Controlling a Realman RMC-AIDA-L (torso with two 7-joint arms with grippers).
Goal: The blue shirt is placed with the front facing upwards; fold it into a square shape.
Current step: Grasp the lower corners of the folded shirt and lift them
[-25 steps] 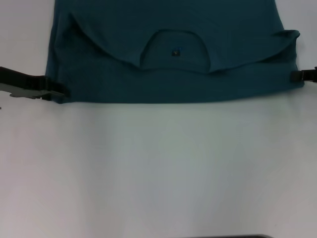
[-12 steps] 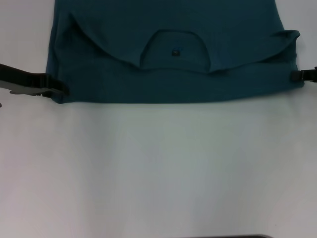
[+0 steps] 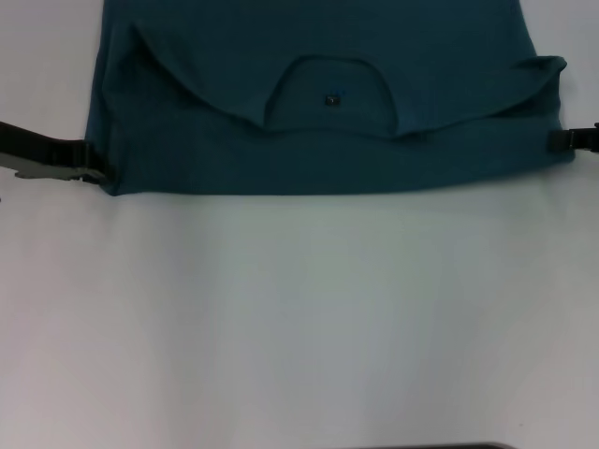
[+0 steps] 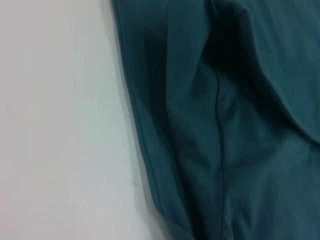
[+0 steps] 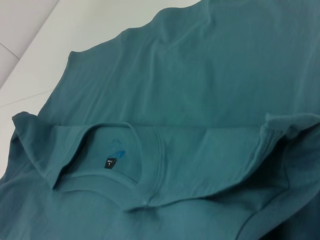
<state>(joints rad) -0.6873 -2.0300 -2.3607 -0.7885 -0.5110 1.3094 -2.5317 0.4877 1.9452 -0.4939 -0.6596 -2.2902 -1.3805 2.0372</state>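
The blue shirt (image 3: 318, 140) lies at the far side of the white table, with its top part folded over so that the round collar (image 3: 329, 94) and its small dark label (image 3: 331, 98) show. My left gripper (image 3: 94, 174) sits at the shirt's near left corner, low over the table. At the shirt's right edge is my right gripper (image 3: 562, 140), against the cloth. The left wrist view shows the blue shirt's (image 4: 225, 125) side hem and a seam. The right wrist view shows the blue shirt (image 5: 200, 90) from close by, with its collar label (image 5: 110, 163).
The white table (image 3: 299, 318) stretches bare from the shirt's near fold to the front. A dark strip (image 3: 430, 446) shows at the bottom edge of the head view. Bare table (image 4: 60, 125) lies beside the shirt's hem.
My left gripper has closed partway at the shirt's corner. The right gripper and the shirt have stayed in place.
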